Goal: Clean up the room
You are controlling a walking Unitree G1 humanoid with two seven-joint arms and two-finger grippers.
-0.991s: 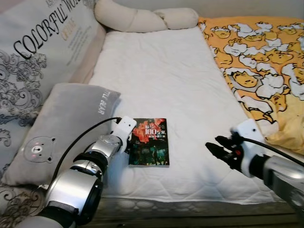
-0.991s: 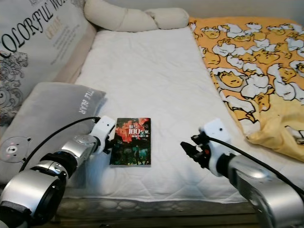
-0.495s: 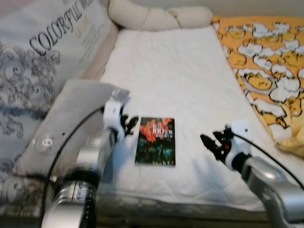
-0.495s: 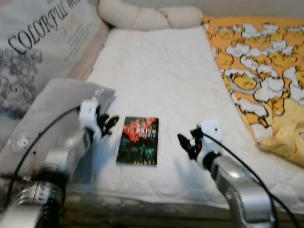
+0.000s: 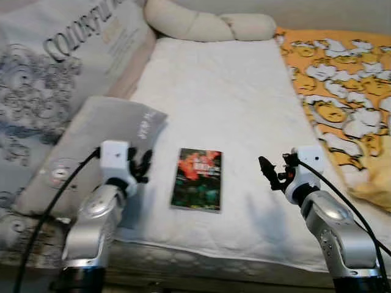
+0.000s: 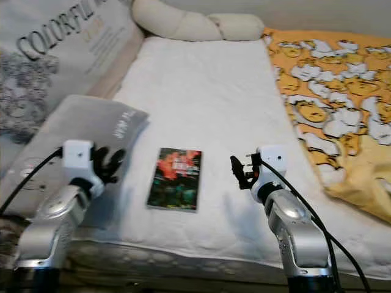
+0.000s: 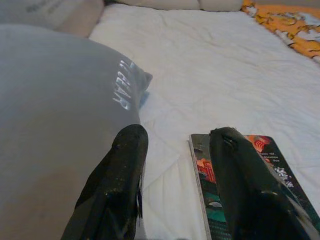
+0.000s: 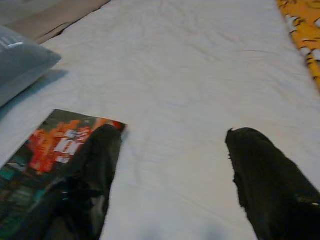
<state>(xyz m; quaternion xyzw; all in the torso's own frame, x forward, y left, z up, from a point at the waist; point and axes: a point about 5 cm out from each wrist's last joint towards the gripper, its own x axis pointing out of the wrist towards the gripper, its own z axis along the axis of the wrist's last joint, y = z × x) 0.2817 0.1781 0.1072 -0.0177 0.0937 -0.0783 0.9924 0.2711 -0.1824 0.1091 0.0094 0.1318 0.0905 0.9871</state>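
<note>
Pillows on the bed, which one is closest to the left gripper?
The plain grey bear pillow, right beside the left gripper. The large lettered pillow and cream bolster lie farther up the bed.

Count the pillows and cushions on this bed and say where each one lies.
3. The grey bear pillow lies by the left gripper; the large printed cushion leans behind it; the cream knotted cushion lies at the bed's far end. Others may be hidden.

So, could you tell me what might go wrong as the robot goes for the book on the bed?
1. The book lies flat on the soft white mattress, so the open jaws may slide over its cover.
2. The left gripper hangs beside the grey pillow and could snag or drag it.
</note>
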